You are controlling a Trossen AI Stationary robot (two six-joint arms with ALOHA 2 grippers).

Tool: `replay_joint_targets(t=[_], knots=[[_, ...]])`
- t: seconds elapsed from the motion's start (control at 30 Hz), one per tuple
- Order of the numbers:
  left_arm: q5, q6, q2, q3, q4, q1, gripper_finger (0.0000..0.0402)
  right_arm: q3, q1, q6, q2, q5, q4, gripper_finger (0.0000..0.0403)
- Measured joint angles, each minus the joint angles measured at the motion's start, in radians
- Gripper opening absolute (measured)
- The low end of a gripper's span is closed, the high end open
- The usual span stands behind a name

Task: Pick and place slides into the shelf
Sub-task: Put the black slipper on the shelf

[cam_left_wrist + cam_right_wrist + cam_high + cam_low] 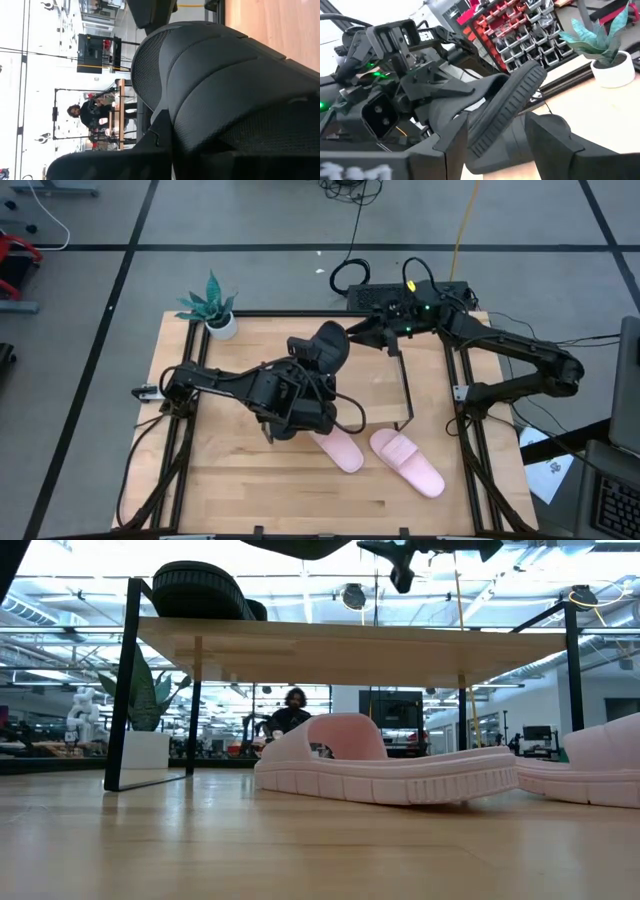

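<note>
A black slide [327, 348] hangs above the shelf [240, 340], with my left gripper [317, 372] shut on it. My right gripper [373, 336] is open at the slide's far right end. In the right wrist view, its fingers [451, 150] stand on either side of the slide's ribbed sole [512, 102]. A second black slide [200, 588] lies on the shelf's wooden top [350, 640] near its left end. Two pink slides [340, 450] [408, 463] rest sole down on the table in front of the shelf. My left gripper is shut on the black slide [225, 75], which fills the left wrist view and hides the place of contact. The slide is lifted clear above the shelf's top and turned on its edge. My right gripper: I cannot tell whether its fingers touch the slide.
A potted plant [215, 305] stands at the table's far left corner. A black box with cables [400, 292] sits behind the far edge. The shelf's black frame legs [122, 680] stand on the table. Bare wood lies near the front edge [260, 490].
</note>
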Motion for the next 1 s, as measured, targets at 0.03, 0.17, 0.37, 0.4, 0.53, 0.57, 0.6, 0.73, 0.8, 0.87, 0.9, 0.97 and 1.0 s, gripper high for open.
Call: replay_joint_targets(t=[0.03, 0.17, 0.37, 0.4, 0.53, 0.57, 0.6, 0.73, 0.8, 0.87, 0.9, 0.97, 1.0], knots=[[0.006, -0.002, 0.0, 0.0, -0.001, 0.0, 0.0, 0.0, 0.0, 0.01, 0.002, 0.0, 0.012, 0.0183], [0.034, -0.011, 0.0, 0.0, -0.003, 0.001, 0.0, 0.0, 0.0, 0.029, 0.001, -0.001, 0.025, 0.0183], [0.041, -0.01, 0.0, 0.0, -0.004, 0.009, 0.0, 0.0, 0.0, 0.051, 0.005, 0.0, 0.023, 0.0183], [0.043, -0.01, 0.0, 0.0, -0.004, 0.01, 0.0, 0.0, 0.0, 0.051, 0.007, 0.0, 0.022, 0.0183], [0.043, -0.01, 0.0, 0.0, -0.004, 0.012, 0.0, 0.0, 0.0, 0.051, 0.014, 0.0, 0.019, 0.0183], [0.043, -0.006, 0.0, 0.0, -0.004, 0.012, 0.0, 0.0, 0.0, 0.051, 0.015, 0.0, 0.012, 0.0183], [0.043, -0.003, 0.0, 0.0, -0.004, 0.012, 0.0, 0.0, 0.0, 0.05, 0.016, 0.0, -0.003, 0.0183], [0.043, -0.004, 0.0, 0.0, -0.003, 0.012, 0.0, 0.0, 0.0, 0.035, 0.031, 0.001, -0.003, 0.0183], [0.043, -0.003, 0.0, 0.0, -0.004, 0.012, 0.0, 0.0, -0.005, 0.038, 0.036, 0.002, -0.005, 0.0183], [0.045, -0.003, 0.0, 0.0, -0.003, 0.012, 0.0, 0.0, -0.009, 0.035, 0.049, 0.001, 0.014, 0.0183], [0.047, -0.003, 0.0, 0.0, -0.004, 0.012, 0.0, 0.0, -0.01, 0.036, 0.054, 0.001, 0.012, 0.0183], [0.052, -0.003, 0.0, -0.001, -0.007, 0.013, 0.0, 0.0, -0.011, 0.034, 0.066, 0.001, 0.02, 0.0183], [0.052, -0.004, 0.001, -0.001, -0.006, 0.013, 0.0, 0.0, -0.011, 0.035, 0.071, 0.001, 0.028, 0.0183]])
